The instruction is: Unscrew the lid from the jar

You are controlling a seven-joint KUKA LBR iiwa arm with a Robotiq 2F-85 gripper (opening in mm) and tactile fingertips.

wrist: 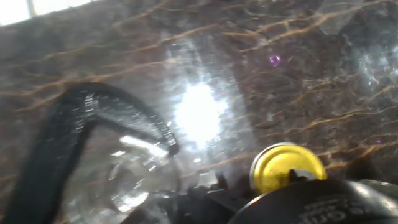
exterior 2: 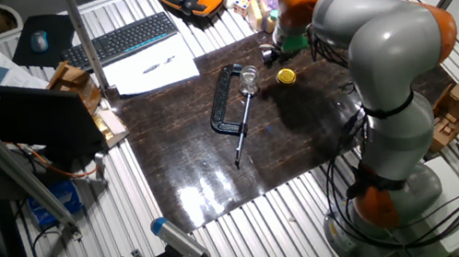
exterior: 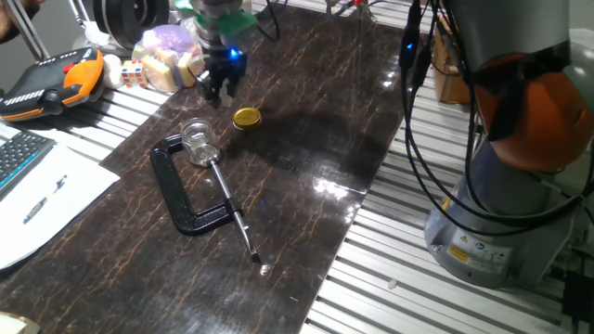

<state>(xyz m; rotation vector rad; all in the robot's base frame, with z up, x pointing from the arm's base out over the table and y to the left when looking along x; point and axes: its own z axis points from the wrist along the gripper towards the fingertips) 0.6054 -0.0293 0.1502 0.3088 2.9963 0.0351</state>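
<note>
With the lid [exterior: 246, 117] already off beside the jar [exterior: 198, 139], the gripper [exterior: 219, 88], fingers slightly spread and empty, could knock either if it drops.

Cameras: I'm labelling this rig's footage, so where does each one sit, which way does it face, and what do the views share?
One fixed view: raised above the table, angled down, facing along the dark mat; shows the gripper above the mat and the arm's base.
The other fixed view: high overhead, looking down; shows the whole arm.
Hand view: on the hand, facing the mat; shows only a dark edge of the hand.
All three share the lid, jar and black C-clamp.
</note>
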